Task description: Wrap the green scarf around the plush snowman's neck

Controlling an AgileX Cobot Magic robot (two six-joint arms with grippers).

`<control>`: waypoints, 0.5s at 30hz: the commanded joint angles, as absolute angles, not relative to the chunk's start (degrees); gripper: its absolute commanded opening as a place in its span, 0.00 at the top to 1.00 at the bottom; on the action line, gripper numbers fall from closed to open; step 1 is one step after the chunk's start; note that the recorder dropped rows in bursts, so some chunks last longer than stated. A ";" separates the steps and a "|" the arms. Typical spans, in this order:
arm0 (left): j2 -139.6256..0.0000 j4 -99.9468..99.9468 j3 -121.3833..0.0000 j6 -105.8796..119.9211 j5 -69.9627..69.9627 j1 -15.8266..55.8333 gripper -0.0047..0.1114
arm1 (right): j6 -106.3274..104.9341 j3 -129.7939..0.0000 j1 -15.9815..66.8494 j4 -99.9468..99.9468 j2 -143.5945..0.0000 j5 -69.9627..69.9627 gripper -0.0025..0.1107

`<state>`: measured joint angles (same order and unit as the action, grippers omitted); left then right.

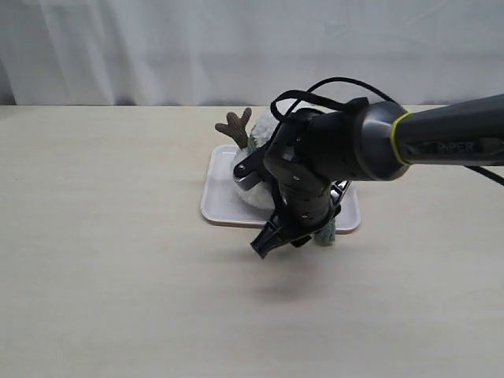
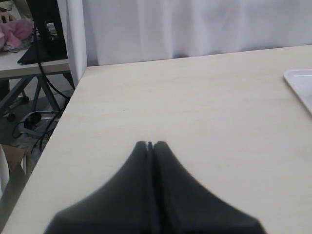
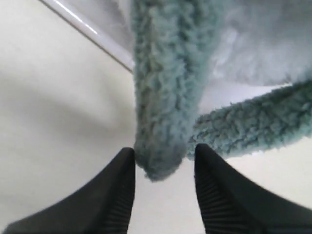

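Note:
The plush snowman lies on a white tray, mostly hidden behind my right arm. One brown twig arm sticks up. A bit of the green scarf hangs over the tray's front edge. In the right wrist view one scarf strip runs down from the white plush, and its rounded end sits between the spread fingers of my right gripper. The jaws stand apart and do not pinch it. A second strip crosses beside it. My left gripper is shut and empty over bare table.
The tray's corner shows at the edge of the left wrist view. Beyond the table's side edge stand a side table with cables and a pink toy. A white curtain hangs behind the table.

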<state>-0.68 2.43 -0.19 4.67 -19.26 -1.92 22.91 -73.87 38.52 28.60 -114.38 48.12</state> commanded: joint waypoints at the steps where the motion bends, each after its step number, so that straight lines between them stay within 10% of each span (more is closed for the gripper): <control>1: -0.54 2.29 0.00 4.66 -18.52 -1.94 0.96 | 20.15 -74.02 38.14 25.70 -111.31 51.28 0.60; 15: -0.54 2.29 0.00 4.66 -18.38 -1.94 0.96 | 20.15 -74.02 38.14 24.26 -103.13 48.23 0.68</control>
<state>-0.68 2.43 -0.19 4.67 -19.26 -1.92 20.48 -73.87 38.52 24.79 -104.80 51.82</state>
